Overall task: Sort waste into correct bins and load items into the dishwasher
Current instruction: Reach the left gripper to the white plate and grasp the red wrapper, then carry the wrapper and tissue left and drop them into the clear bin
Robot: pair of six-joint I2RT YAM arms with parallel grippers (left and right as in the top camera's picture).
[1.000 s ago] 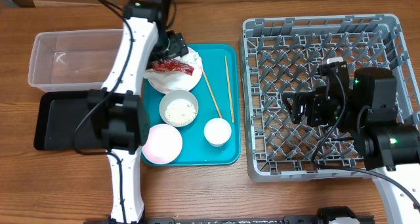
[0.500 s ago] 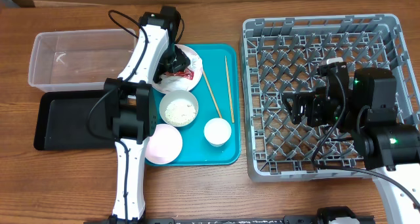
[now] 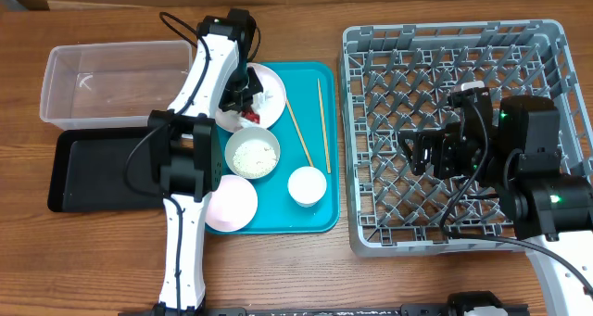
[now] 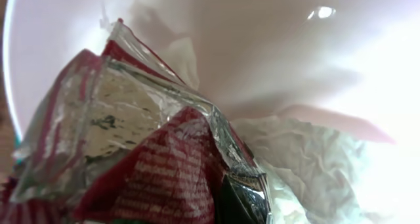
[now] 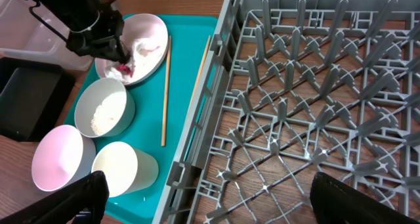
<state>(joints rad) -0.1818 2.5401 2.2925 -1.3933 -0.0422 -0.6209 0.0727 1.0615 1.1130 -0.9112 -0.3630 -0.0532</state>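
My left gripper point(image 3: 246, 101) is down on the white plate point(image 3: 269, 79) at the back of the teal tray, shut on the crinkled red foil wrapper point(image 4: 164, 165), which fills the left wrist view. Crumpled white napkin point(image 4: 308, 158) lies beside it on the plate. In the right wrist view the wrapper point(image 5: 123, 70) shows red under the left gripper point(image 5: 117, 58). A bowl of rice grains point(image 3: 252, 153), a pink bowl point(image 3: 230, 203), a white cup point(image 3: 307, 185) and two chopsticks point(image 3: 297, 131) lie on the tray. My right gripper point(image 5: 210, 198) hangs open over the grey dish rack point(image 3: 445, 52).
The clear tub point(image 3: 102, 80) and the black tray point(image 3: 93, 168) sit left of the teal tray point(image 3: 315, 219). The left arm's long white link runs from the near table edge up along the tray's left side. The rack holds nothing but its pegs.
The left arm moved down onto the plate, and its jaws closed on the red wrapper. The right arm has stayed still.
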